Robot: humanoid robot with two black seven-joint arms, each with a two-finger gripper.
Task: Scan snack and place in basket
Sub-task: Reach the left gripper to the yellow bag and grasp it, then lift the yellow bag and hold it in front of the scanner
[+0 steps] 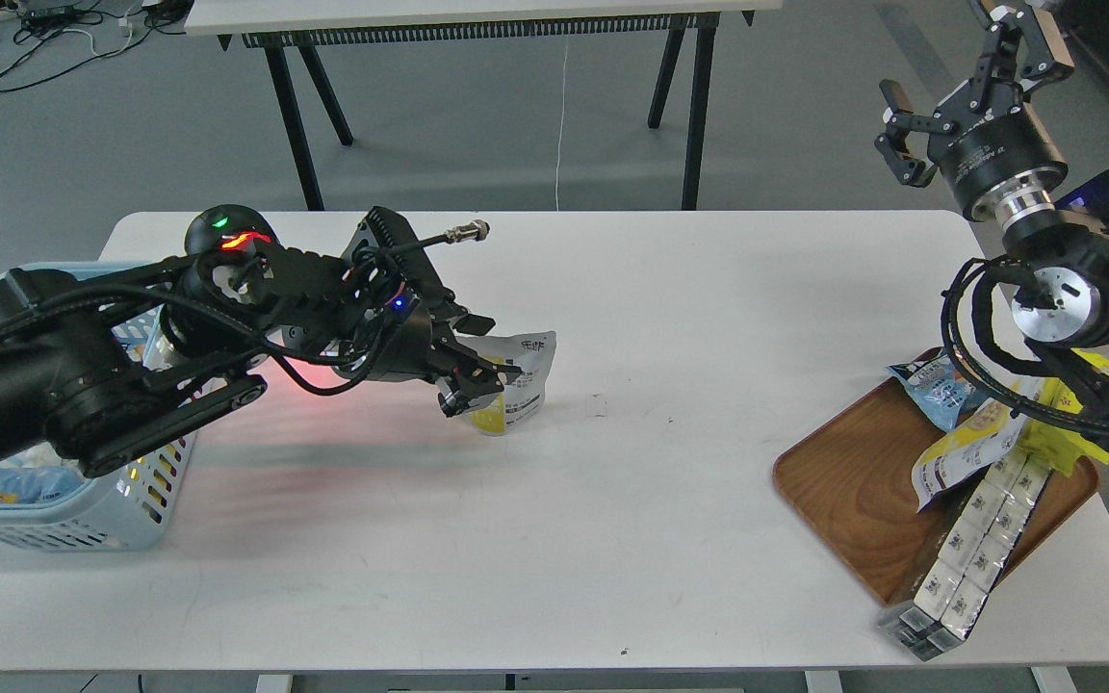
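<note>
While left claw [473, 371] closes on snack [521, 371] (black text unreadable).

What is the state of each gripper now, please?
Left gripper: fingers closing on the snack, just above the table.
Right gripper: fingers open, holding nothing, raised high.

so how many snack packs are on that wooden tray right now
4 that I can tell apart on the tray: blue bag at its far edge, white pouch mid-tray, yellow pack behind, box row overhanging its near edge. The arm may hide more.
</note>
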